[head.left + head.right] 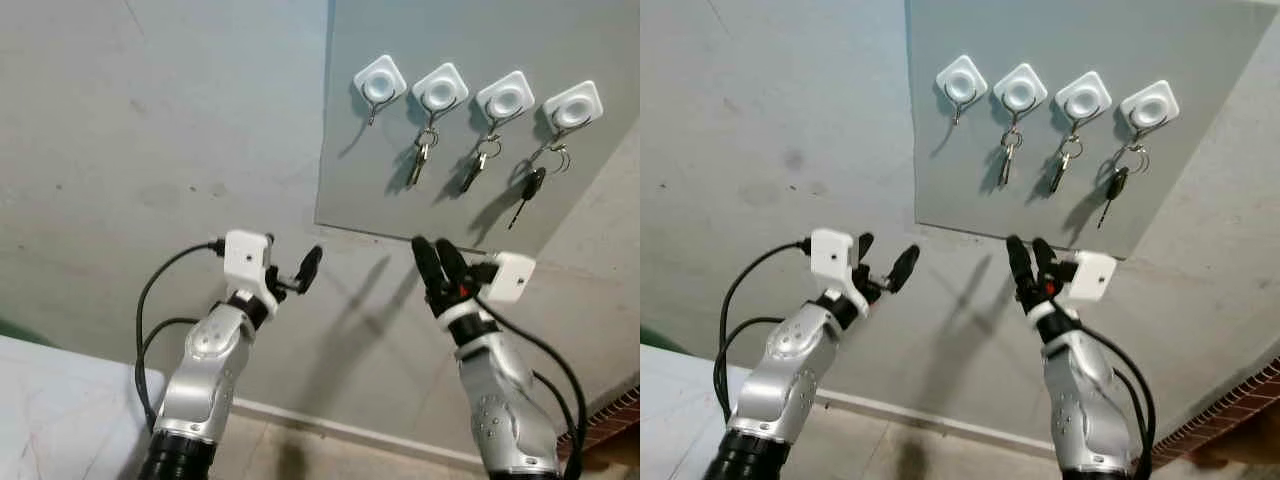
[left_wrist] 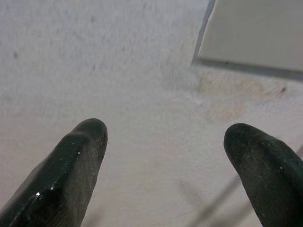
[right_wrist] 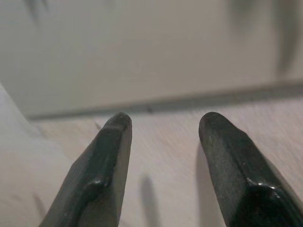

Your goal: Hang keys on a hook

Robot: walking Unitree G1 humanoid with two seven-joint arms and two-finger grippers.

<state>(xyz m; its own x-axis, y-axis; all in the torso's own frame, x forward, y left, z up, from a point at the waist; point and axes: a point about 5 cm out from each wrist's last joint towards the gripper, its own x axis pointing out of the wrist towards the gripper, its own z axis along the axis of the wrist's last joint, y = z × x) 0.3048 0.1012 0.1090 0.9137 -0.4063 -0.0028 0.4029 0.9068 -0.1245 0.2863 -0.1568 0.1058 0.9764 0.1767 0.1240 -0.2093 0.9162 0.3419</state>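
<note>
Keys hung on three of the four white hooks on the grey panel (image 1: 400, 190): two silver sets (image 1: 421, 160) (image 1: 476, 168) and a black-headed key (image 1: 530, 188) at the panel's right end, while the hook (image 1: 380, 83) at its left end stood bare. Below the panel's lower edge, the left gripper (image 1: 290, 272) and right gripper (image 1: 438, 262) were both spread and held nothing. By that showing the hanging looked done, or one hook remained to fill.

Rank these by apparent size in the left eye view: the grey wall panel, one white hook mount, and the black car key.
1. grey wall panel, by far the largest.
2. leftmost white hook mount and black car key: too similar to rank.
</note>
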